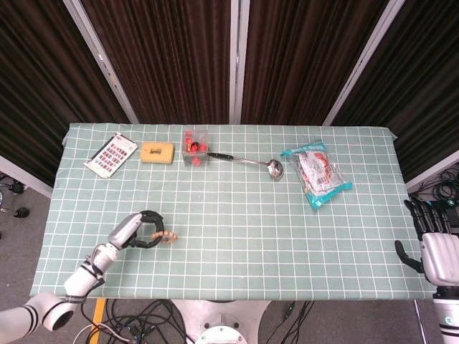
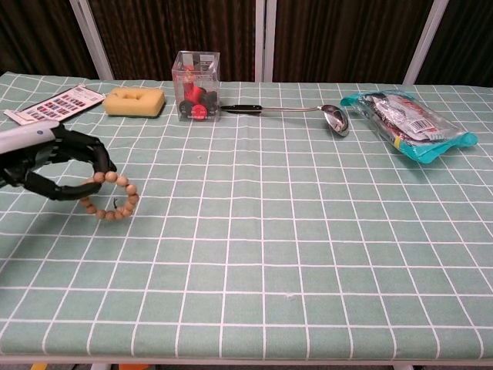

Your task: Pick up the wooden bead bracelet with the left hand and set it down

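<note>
The wooden bead bracelet (image 2: 113, 197) is a ring of light brown beads near the table's front left. My left hand (image 2: 51, 164) reaches in from the left and pinches the ring's upper-left edge between its dark fingertips. The ring sticks out to the right of the fingers, tilted. Whether its lower beads touch the cloth cannot be told. The head view shows the same left hand (image 1: 133, 230) with the bracelet (image 1: 164, 236) at its tips. My right hand (image 1: 437, 250) hangs off the table's right front corner, fingers apart and holding nothing.
Along the back of the green checked cloth (image 1: 237, 215) lie a colour card (image 1: 111, 155), a yellow sponge (image 1: 158, 152), a clear box of red items (image 1: 194, 147), a steel ladle (image 1: 251, 162) and a teal snack packet (image 1: 316, 172).
</note>
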